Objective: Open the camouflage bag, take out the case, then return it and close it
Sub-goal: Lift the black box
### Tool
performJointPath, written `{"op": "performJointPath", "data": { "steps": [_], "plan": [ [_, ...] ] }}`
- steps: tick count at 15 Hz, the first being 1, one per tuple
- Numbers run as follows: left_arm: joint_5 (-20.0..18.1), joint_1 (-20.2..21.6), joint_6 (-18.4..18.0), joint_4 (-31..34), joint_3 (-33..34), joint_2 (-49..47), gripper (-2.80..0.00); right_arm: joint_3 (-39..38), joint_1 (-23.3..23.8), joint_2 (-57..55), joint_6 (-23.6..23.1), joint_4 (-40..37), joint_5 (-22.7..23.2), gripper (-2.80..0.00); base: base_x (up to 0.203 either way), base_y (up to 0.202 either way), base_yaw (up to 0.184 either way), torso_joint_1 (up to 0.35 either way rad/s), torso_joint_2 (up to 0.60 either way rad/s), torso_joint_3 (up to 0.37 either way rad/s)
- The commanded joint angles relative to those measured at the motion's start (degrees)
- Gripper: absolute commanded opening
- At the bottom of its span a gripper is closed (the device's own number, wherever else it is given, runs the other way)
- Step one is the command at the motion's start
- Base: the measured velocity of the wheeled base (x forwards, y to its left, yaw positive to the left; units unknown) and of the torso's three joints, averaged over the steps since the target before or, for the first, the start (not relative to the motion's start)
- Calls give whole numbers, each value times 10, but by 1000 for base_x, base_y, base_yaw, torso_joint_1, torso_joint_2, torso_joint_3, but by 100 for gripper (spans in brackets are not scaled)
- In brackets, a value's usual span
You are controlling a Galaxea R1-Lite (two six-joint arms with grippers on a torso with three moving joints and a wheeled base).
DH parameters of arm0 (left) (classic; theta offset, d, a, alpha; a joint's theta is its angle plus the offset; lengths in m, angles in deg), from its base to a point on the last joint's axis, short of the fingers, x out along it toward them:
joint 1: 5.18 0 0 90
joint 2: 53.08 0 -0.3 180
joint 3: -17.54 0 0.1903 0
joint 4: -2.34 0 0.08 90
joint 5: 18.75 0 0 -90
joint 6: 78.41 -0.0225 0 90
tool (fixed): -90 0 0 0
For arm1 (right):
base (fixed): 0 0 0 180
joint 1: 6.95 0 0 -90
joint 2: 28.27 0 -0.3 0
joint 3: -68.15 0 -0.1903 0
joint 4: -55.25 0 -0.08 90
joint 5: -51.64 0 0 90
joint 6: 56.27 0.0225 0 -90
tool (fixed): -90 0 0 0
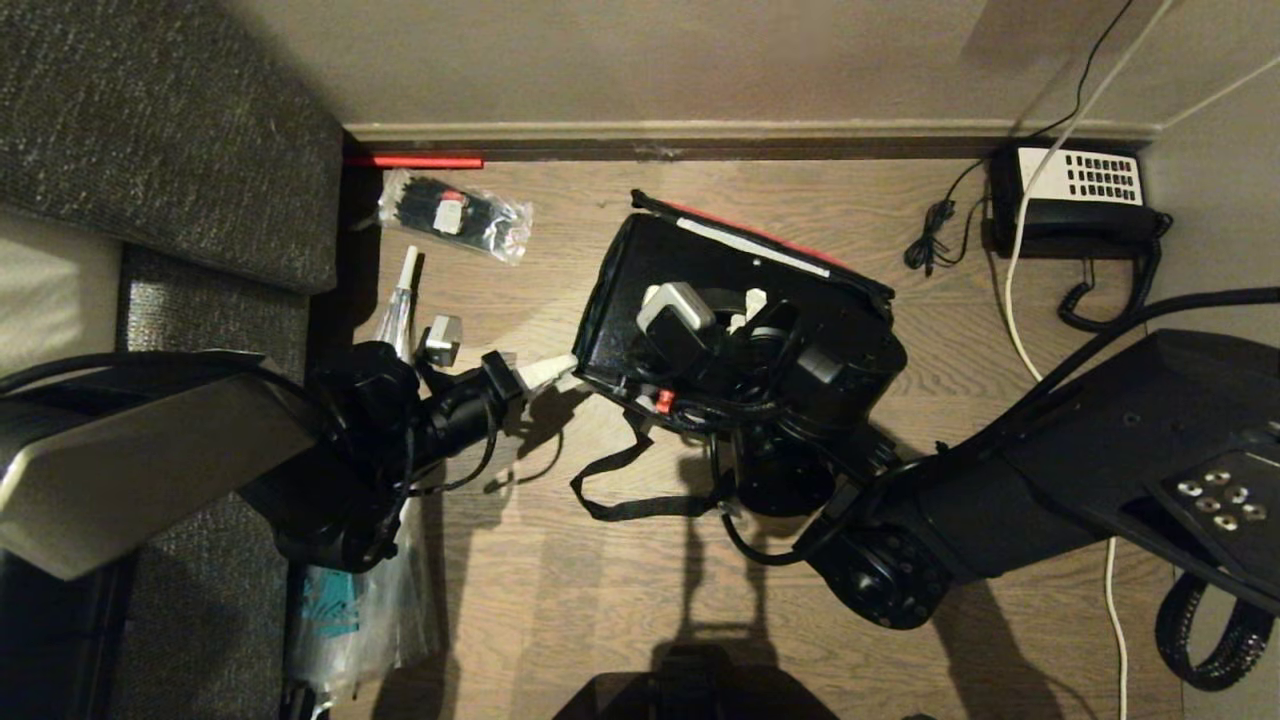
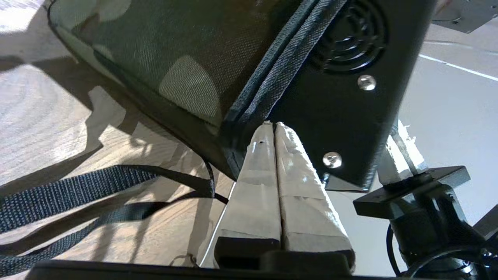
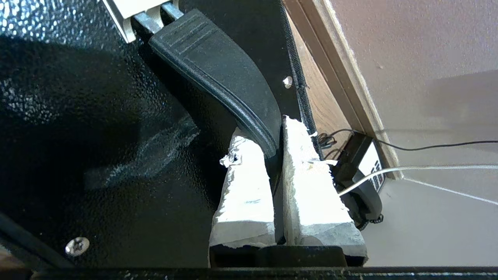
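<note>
The glossy black case point(image 1: 640, 260) sits in the open camouflage bag, whose red lid edge point(image 1: 770, 238) shows along its far side. My right gripper point(image 1: 748, 308) is on top of the case, shut on the case's curved black handle point(image 3: 225, 74); both fingers point(image 3: 311, 171) clamp its end. The left wrist view shows the camouflage bag point(image 2: 163, 58) wrapped around the case point(image 2: 342, 112), which has round vent holes. My left gripper point(image 2: 271, 126) is shut, its tips against the bag's black edge binding at the near left corner point(image 1: 560, 375). Whether fabric is pinched does not show.
A black strap point(image 1: 620, 490) trails on the wooden floor toward me. A black-and-white desk telephone point(image 1: 1080, 200) with cords stands by the wall at right. A clear plastic bag of black parts point(image 1: 455, 210) lies at left beside a grey sofa point(image 1: 170, 140). More plastic bags point(image 1: 350, 610) lie under my left arm.
</note>
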Motion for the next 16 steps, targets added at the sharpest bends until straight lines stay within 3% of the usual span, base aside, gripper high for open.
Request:
{"op": "performJointPath", "data": {
  "steps": [1, 16],
  "plan": [
    [-2, 0, 4, -5, -4, -8, -280, 0, 1, -1, -3, 4, -3, -280, 0, 0, 0, 0, 0, 0],
    [-3, -3, 5, -5, -37, -72, -280, 6, 9, 6, 17, -4, -5, -280, 0, 0, 0, 0, 0, 0]
  ]
}}
